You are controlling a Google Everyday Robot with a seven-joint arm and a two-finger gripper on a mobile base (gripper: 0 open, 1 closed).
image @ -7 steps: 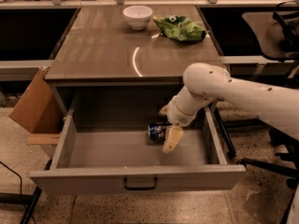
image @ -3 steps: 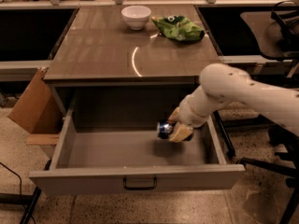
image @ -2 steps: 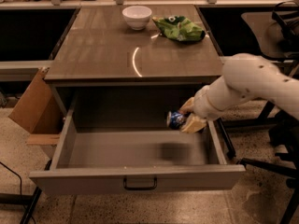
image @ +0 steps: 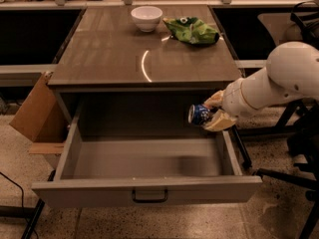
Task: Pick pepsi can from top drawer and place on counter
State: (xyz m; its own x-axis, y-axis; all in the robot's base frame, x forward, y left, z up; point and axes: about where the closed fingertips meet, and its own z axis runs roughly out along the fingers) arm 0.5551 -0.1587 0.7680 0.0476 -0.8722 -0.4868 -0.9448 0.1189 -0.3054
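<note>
The pepsi can, dark blue with a silver end facing left, lies sideways in my gripper, lifted above the right rear of the open top drawer. My gripper's tan fingers are shut on the can from its right side, one above and one below. The white arm reaches in from the right. The can hangs just below the front edge of the glossy brown-grey counter. The drawer is pulled out, with a dark bar handle on its front panel.
A white bowl and a green snack bag sit at the back of the counter. A tan cardboard panel leans at the cabinet's left. Black chair legs stand on the floor at right.
My gripper has lifted the can off the drawer floor and carried it up and to the right, to the drawer's right rear corner.
</note>
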